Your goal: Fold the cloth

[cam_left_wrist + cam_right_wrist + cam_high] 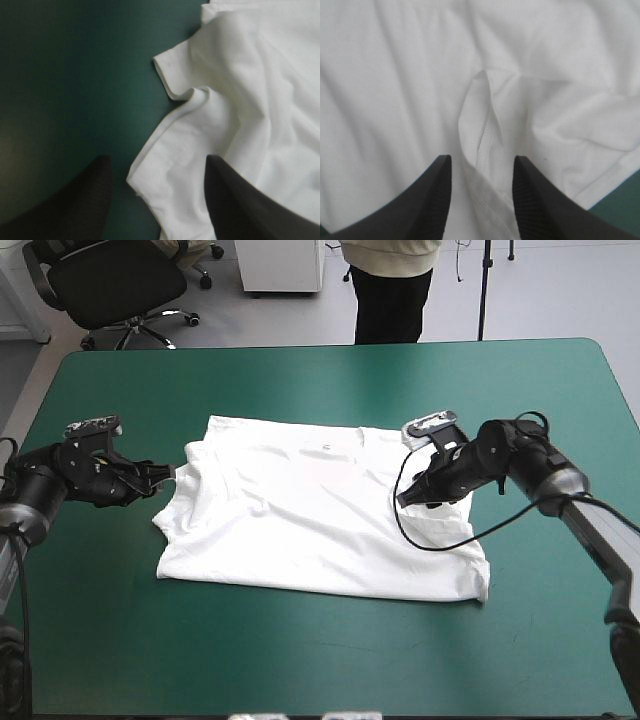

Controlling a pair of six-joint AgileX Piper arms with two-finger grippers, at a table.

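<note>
The white T-shirt (320, 510) lies spread flat in the middle of the table, collar toward the far edge and both sleeves rumpled. My left gripper (166, 476) is low at the shirt's left sleeve. In the left wrist view that gripper (157, 167) stands open, with the sleeve's hemmed corner (165, 165) lying between the fingers. My right gripper (405, 498) is moving over the right sleeve. In the right wrist view it (481, 162) is open, and a raised fold of sleeve (482, 130) stands between its fingertips.
Bare teal-green cover (300, 660) surrounds the shirt on all sides, widest toward the left and right edges. The table's left edge (30, 420) lies just behind my left arm.
</note>
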